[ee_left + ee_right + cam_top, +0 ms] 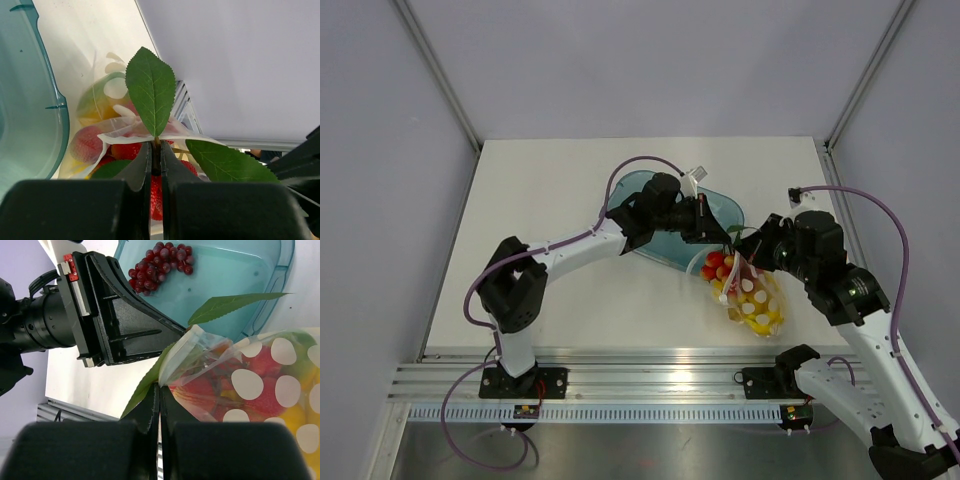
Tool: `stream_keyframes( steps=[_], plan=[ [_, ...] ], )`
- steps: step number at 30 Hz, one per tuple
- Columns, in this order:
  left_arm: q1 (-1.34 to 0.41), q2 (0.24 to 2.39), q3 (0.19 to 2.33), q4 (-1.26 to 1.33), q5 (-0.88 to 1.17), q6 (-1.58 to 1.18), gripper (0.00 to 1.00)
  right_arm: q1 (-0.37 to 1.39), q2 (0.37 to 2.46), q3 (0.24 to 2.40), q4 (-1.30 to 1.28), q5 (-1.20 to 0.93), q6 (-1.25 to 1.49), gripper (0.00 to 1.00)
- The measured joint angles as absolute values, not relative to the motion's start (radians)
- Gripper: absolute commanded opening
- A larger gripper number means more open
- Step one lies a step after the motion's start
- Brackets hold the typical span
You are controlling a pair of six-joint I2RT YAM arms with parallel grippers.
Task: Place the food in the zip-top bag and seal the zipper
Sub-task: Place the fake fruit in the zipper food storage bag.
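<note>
As seen from the top cam, the dotted bag is held up over the table right of centre, w/ the left gripper and right gripper both at its mouth, next to the blue tray. Left wrist cam: jaws nearly together, clamped on the stem of the leaves; strawberries are inside the bag, lower ones hidden by the fingers. Right wrist cam: jaws pressed together on the bag's mouth edge; bag cut off at right; grapes in tray.

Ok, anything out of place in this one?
Yes: serrated green leaves stick out of the clear white-dotted plastic bag's mouth, so it could not seal, and a dark red grape bunch lies in the translucent teal tray.
</note>
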State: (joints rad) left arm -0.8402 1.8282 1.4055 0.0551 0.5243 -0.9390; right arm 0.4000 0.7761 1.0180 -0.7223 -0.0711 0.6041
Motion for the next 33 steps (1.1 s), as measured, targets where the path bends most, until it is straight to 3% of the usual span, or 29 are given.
stream_keyframes(
  steps=[13,25,33],
  plan=[
    [-0.85,1.811,1.404,0.032,0.489,-0.912,0.0,0.399,0.762,1.008,-0.72,-0.069,0.611,0.0],
    [-0.839,1.454,1.232,-0.054,0.381,-0.821,0.0,0.399,0.736,1.005,-0.719,0.017,0.632,0.0],
    [-0.839,1.428,1.154,-0.048,0.378,-0.816,0.0,0.399,0.758,1.005,-0.699,0.037,0.645,0.0]
  ],
)
